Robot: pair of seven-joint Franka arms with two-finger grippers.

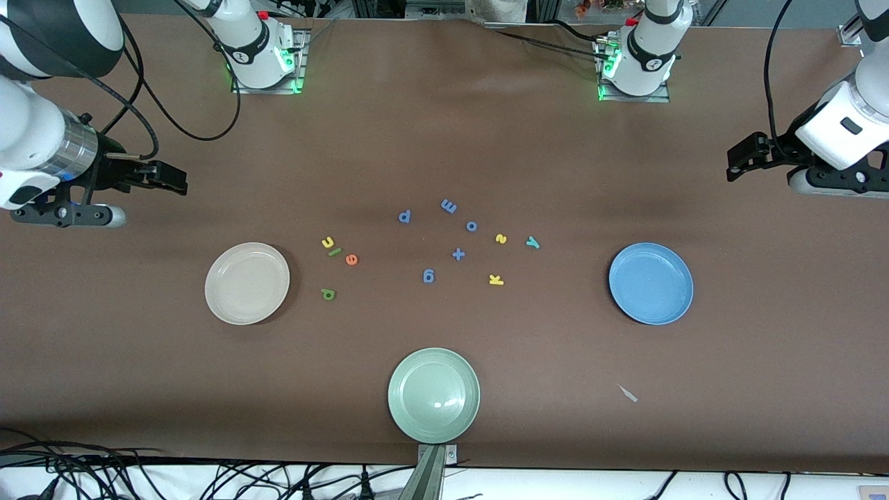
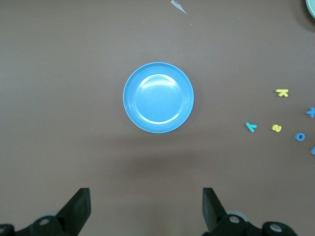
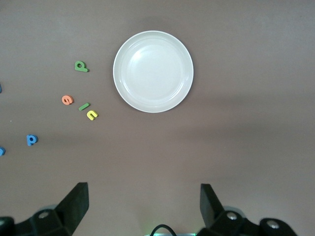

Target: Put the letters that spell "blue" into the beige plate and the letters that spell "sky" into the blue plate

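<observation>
Left gripper: up in the air over the bare tabletop at the left arm's end, fingers spread wide, holding and touching nothing. Right gripper: likewise raised over the right arm's end, fingers wide apart, empty.

Beige plate toward the right arm's end, nothing in it. Just beside it, toward the middle: yellow u, green l, orange e, with dark green b nearer the front edge. Blue plate toward the left arm's end, also holding nothing. Beside it, toward the middle: teal y, yellow s, yellow k. All-blue letters scattered in between. Pale green plate at the front edge.
</observation>
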